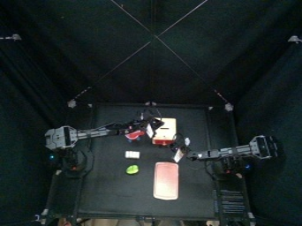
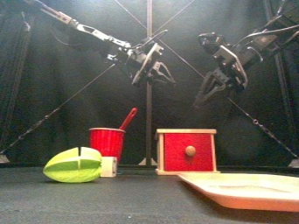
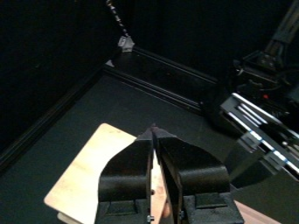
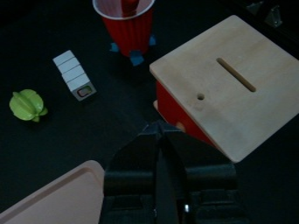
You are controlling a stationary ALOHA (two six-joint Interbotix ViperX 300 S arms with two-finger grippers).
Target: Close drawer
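The drawer [image 2: 187, 150] is a small box with a pale wooden top [image 4: 222, 83] and a red front with a round knob. It stands right of the red cup [image 2: 107, 140]. In the front view its red front looks about level with its frame. My left gripper [image 3: 153, 131] hangs shut above the box's pale top [image 3: 93, 166], high over the cup and drawer [image 2: 149, 68]. My right gripper [image 4: 156, 131] is also shut, holds nothing, and hovers just off the drawer's red front, up in the air [image 2: 218, 86].
A pink flat board [image 1: 165, 179] lies near the table's front. A green fruit [image 2: 73, 164] sits left of the cup, with a white block [image 4: 75, 73] close by. The cup holds a red spoon [image 2: 126, 117].
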